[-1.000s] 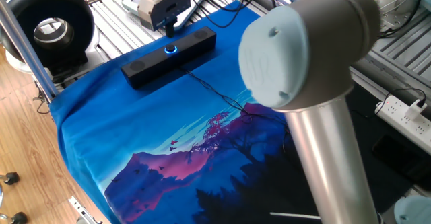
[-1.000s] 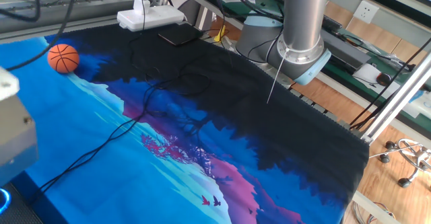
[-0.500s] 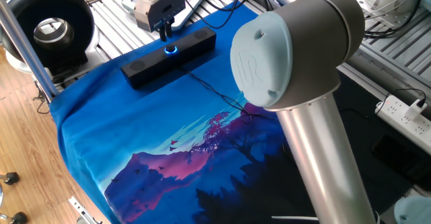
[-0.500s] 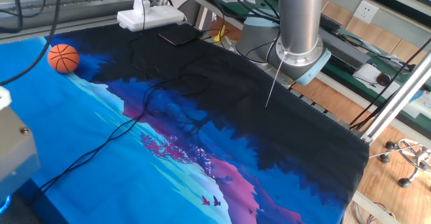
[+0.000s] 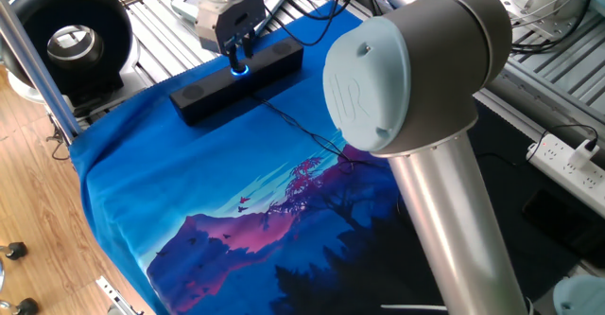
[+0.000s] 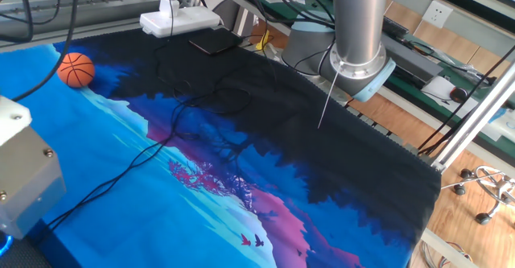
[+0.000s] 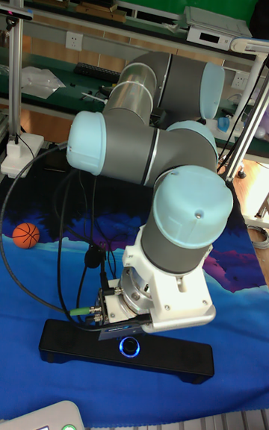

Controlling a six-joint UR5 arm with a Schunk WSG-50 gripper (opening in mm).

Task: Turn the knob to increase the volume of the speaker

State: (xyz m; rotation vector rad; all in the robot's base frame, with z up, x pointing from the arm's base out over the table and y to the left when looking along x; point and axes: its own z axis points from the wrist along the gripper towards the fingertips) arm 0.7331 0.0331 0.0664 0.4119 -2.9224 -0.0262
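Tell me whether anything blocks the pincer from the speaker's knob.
Nothing visible does. The pincer hangs directly over the blue-lit knob at the middle of the speaker, its fingertips right at the glow.

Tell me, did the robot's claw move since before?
Yes. The gripper came down toward the knob on the unmoved speaker; it was higher above the blue light before.

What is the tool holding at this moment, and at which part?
It cannot be told. The tool hangs right over the knob of the speaker, but no view shows whether its fingers touch it or grip it.
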